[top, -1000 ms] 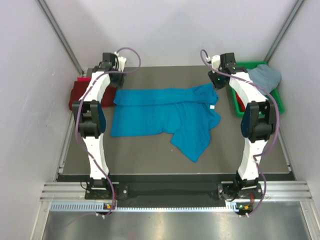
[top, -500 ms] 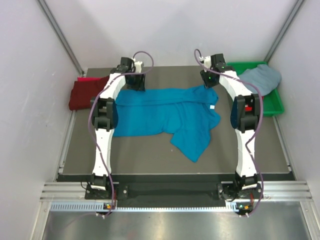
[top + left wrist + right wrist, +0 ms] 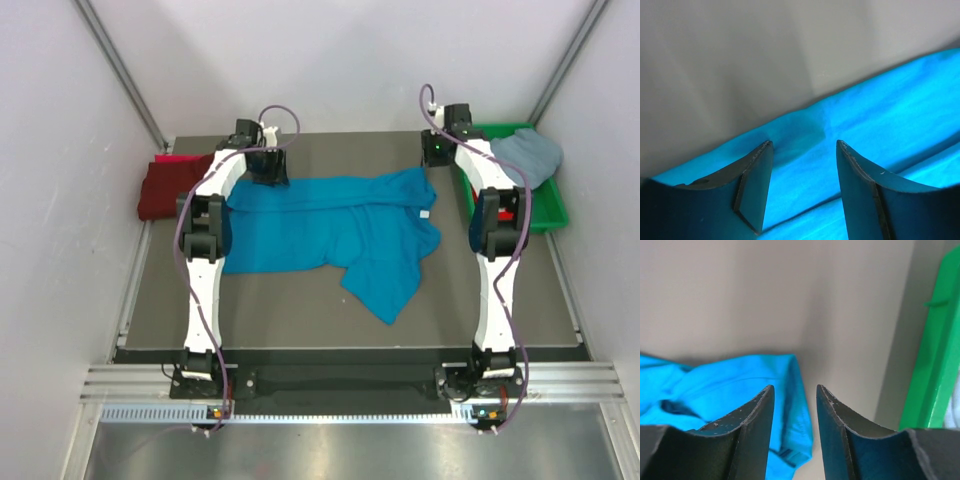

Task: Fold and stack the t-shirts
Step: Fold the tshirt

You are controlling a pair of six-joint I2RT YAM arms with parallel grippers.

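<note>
Table (image 3: 300, 310): dark grey, carries everything.

Turquoise t-shirt (image 3: 330, 230): spread across the middle of the table, rumpled. One flap trails toward the near right.

Left arm (image 3: 200, 250): stretched from its base straight toward the far edge, wrist bent inward over the shirt's far left corner.

Right arm (image 3: 495, 240): stretched the same way, wrist at the far edge between the shirt's far right corner and the green bin (image 3: 548, 200).

Maroon t-shirt (image 3: 165, 185): bunched at the far left edge of the table, apart from the turquoise one.

Grey-blue t-shirt (image 3: 530, 155): heaped in the bin's far end, spilling over its rim.

Left pincer (image 3: 802, 150): fingers parted, nothing between them. It sits over the far hem of the turquoise cloth; contact cannot be told.

Right pincer (image 3: 795, 390): fingers parted, gripping nothing. The shirt's corner shows in the gap, with a little bare table beside it and the bin wall to its right.
</note>
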